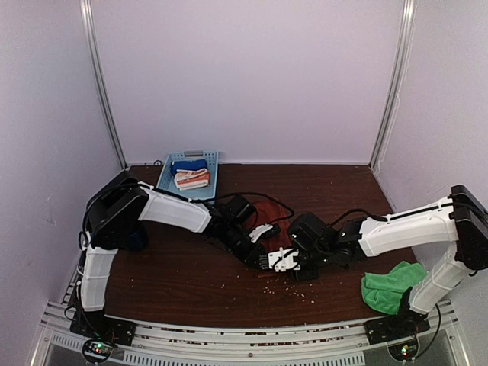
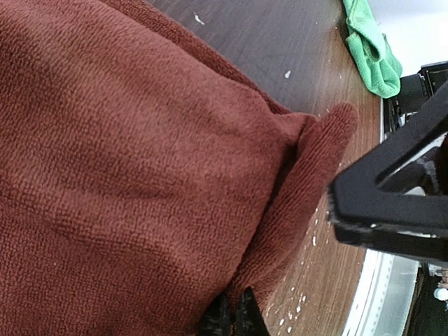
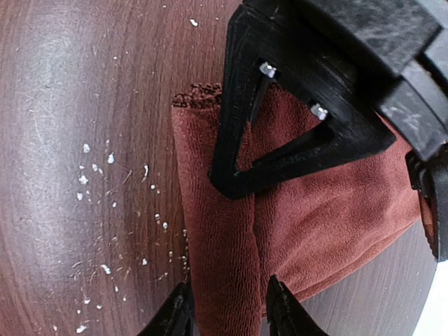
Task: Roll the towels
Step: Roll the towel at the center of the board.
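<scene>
Your rust towel (image 1: 268,217) lies in the middle of the table (image 1: 175,267), one edge folded. Astride that fold your right gripper (image 3: 227,315) stands with jaws apart; your left gripper (image 2: 231,318) is closed at the towel's edge. The green towel (image 1: 389,288) sits well off to its near right.

Blue tray (image 1: 163,177) with blue cloth (image 1: 188,165) and striped cloth (image 1: 191,180) on table (image 1: 175,274)

A robotics lab's test cell — the left arm (image 1: 164,207) and the right arm (image 1: 396,229), white and black, are bolted to a slotted aluminium rail (image 1: 229,337) at the near edge of a dark wood surface (image 1: 175,274). Plain pale wall panels (image 1: 244,76) joined by metal posts (image 1: 104,84) box it in on three sides, and small indicator lights (image 1: 95,349) glow at the arm bases.
</scene>
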Robot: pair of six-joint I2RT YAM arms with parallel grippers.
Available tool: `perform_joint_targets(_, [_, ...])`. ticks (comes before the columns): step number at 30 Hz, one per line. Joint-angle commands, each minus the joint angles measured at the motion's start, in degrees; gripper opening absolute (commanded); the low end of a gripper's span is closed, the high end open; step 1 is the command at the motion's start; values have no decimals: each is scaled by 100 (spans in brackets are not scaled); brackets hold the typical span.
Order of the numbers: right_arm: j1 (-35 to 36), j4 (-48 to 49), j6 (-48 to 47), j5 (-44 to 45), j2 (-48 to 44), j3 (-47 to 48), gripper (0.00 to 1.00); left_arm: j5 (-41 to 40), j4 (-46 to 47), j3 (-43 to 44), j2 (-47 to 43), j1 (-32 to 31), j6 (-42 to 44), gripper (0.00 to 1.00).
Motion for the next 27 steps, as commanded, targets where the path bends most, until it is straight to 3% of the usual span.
perform_joint_targets(1, [41, 328, -202, 220, 241, -88, 39, -477, -417, -97, 434, 45, 44, 0])
perform_joint_targets(10, [-87, 328, -329, 44, 925, 115, 40, -537, -610, -9, 436, 127, 226, 0])
perform_joint_targets(15, [-434, -378, -332, -849, 1214, 457, 26, -546, -701, 38, 198, 160, 389, 0])
perform_joint_targets(18, [-559, -856, -208, -1413, 1466, 700, 18, -870, -667, -83, -252, 160, 448, 17])
perform_joint_targets(21, [-611, -1304, -137, -2068, 1427, 813, 14, -1873, -556, -441, -1092, 160, 505, 35])
perform_joint_targets(27, [-629, -2590, 148, -3613, 1686, 1401, 6, -3635, 138, -1636, -3011, 131, 498, 45])
